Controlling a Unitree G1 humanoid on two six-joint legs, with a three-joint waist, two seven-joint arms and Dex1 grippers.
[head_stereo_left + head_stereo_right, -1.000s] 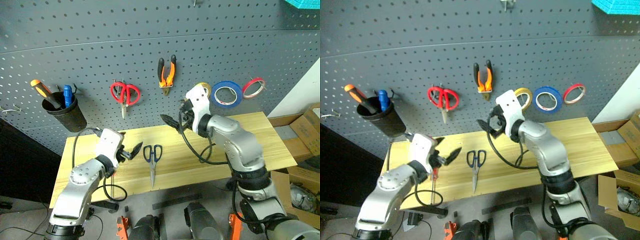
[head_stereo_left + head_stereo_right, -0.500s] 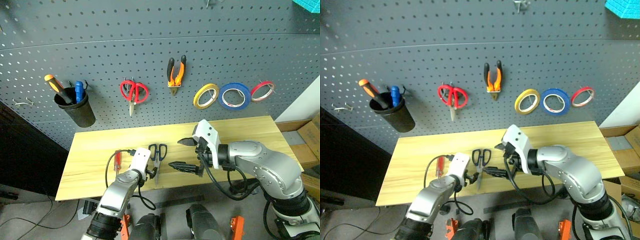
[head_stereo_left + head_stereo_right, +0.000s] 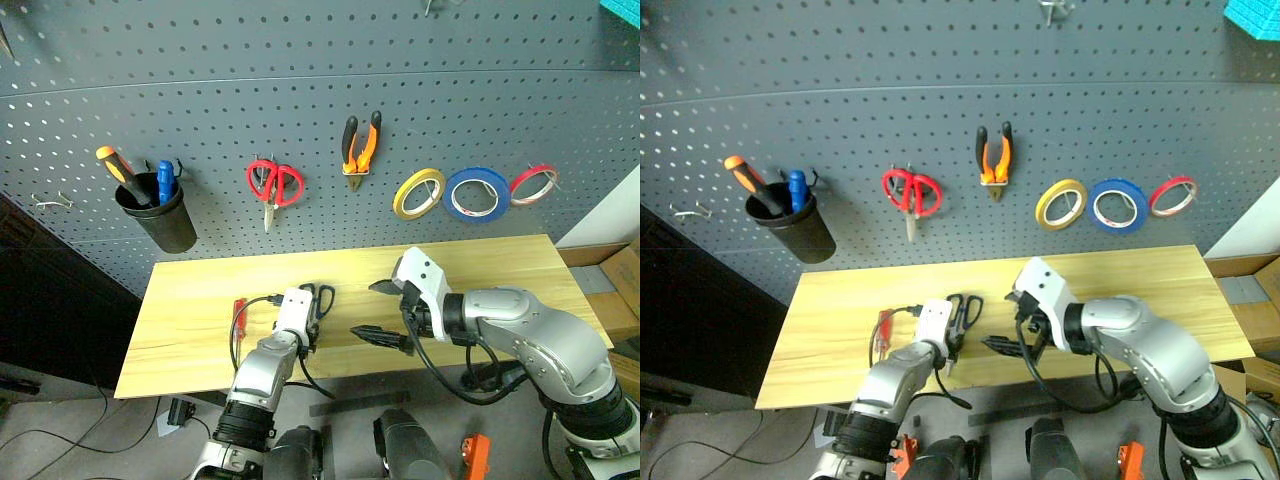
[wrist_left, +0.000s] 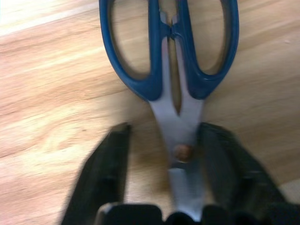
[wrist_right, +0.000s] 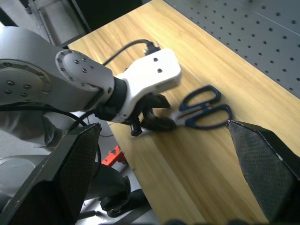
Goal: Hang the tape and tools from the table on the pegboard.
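**Blue scissors on table, left gripper straddling blades**

Blue-handled scissors (image 4: 173,79) lie flat on the table (image 3: 500,265), near its front edge. The left gripper (image 4: 164,183) is down on them, its black fingers (image 4: 105,173) either side of the blades by the pivot rivet. One finger is close against the blade, the other stands apart from it, so the jaws are partly spread and no firm pinch shows. Handles point toward the pegboard (image 3: 300,90).

Right gripper (image 3: 385,312) hovers above the table's front edge just right of the scissors, jaws spread wide, holding nothing.

Screwdriver (image 3: 239,312) with a red handle lies on the table, left of the left gripper, near the front.

Further back, on the pegboard: black cup (image 3: 160,220) with two screwdrivers at left, red scissors (image 3: 273,185), pliers (image 3: 360,145) with orange-and-black handles, then yellow ring (image 3: 418,193), blue tape (image 3: 478,194) and red ring (image 3: 532,183) in a row at right, all hanging above the table's back edge.
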